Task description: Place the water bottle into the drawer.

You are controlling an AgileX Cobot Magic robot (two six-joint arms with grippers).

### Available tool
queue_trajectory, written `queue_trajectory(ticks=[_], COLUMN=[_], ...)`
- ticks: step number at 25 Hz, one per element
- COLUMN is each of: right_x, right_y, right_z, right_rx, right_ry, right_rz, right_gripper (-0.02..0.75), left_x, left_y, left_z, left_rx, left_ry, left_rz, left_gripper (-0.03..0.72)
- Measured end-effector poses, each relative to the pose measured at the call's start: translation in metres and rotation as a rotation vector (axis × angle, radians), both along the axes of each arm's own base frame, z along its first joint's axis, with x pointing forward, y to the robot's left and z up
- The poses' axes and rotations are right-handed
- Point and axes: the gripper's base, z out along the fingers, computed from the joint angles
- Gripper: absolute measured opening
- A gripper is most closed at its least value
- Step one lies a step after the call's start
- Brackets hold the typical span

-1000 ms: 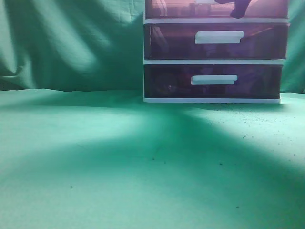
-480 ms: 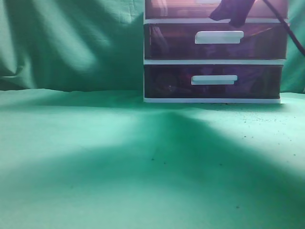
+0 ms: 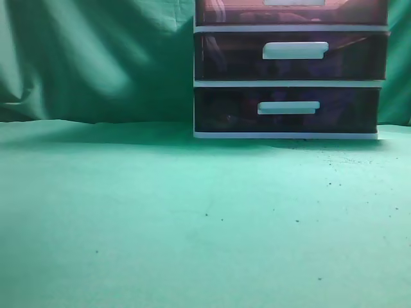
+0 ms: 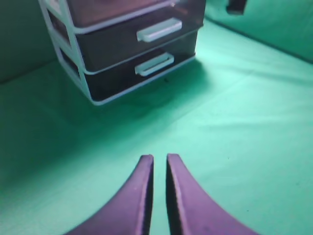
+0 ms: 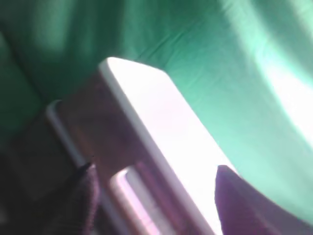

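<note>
The water bottle is in none of the views. The drawer point(image 3: 292, 13) is the top one of the white-framed unit, cut off by the upper edge of the exterior view. Its front sits flush with the two drawers below. It also shows in the left wrist view point(image 4: 112, 9). In the blurred right wrist view its brown front point(image 5: 98, 132) and white handle point(image 5: 139, 203) are very close. My right gripper point(image 5: 156, 174) is open and empty, its fingers wide apart over the handle and the unit's white top. My left gripper point(image 4: 159, 159) is shut and empty above the cloth, well in front of the unit.
Green cloth covers the table point(image 3: 192, 212) and hangs as a backdrop point(image 3: 96, 58). The middle drawer point(image 3: 292, 56) and bottom drawer point(image 3: 288, 109) are shut. A dark object point(image 4: 236, 6) shows at the top right of the left wrist view.
The dark right gripper in front of the top drawer has left the exterior view upward. The large shadow on the cloth has gone.
</note>
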Motion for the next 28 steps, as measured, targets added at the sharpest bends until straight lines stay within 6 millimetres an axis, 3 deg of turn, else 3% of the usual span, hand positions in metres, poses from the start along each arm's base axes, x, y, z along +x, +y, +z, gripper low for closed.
queue_trajectory(ticks=[5,8,14,19,23,28], right_x=[-0.052,-0.083,-0.142,-0.182,-0.205,-0.228], right_y=[-0.006,-0.011,-0.017,-0.025,-0.036,-0.051], right_z=[0.015,0.027,0.041,0.043,0.024,-0.01], right_rx=[0.219,0.348,0.406,0.447,0.555,0.603], right_ry=[0.371,0.529,0.787,0.85,0.803,0.701], right_rz=[0.036,0.063,0.188,0.274,0.272,0.252], right_gripper=[0.111,0.0,0.0,0.0,0.0,0.0], left_x=[-0.041,-0.063,-0.093,-0.104,-0.105,-0.105], left_y=[0.035,0.053,0.078,0.087,0.088,0.088], left_z=[-0.007,-0.012,-0.033,-0.061,-0.081,-0.087], left_rx=[-0.088,-0.149,-0.23,-0.246,-0.23,-0.229], left_ry=[-0.09,-0.14,-0.207,-0.215,-0.194,-0.18], left_rz=[-0.004,-0.008,-0.013,-0.015,-0.014,-0.011], left_gripper=[0.061,0.061,0.061,0.061,0.061,0.061])
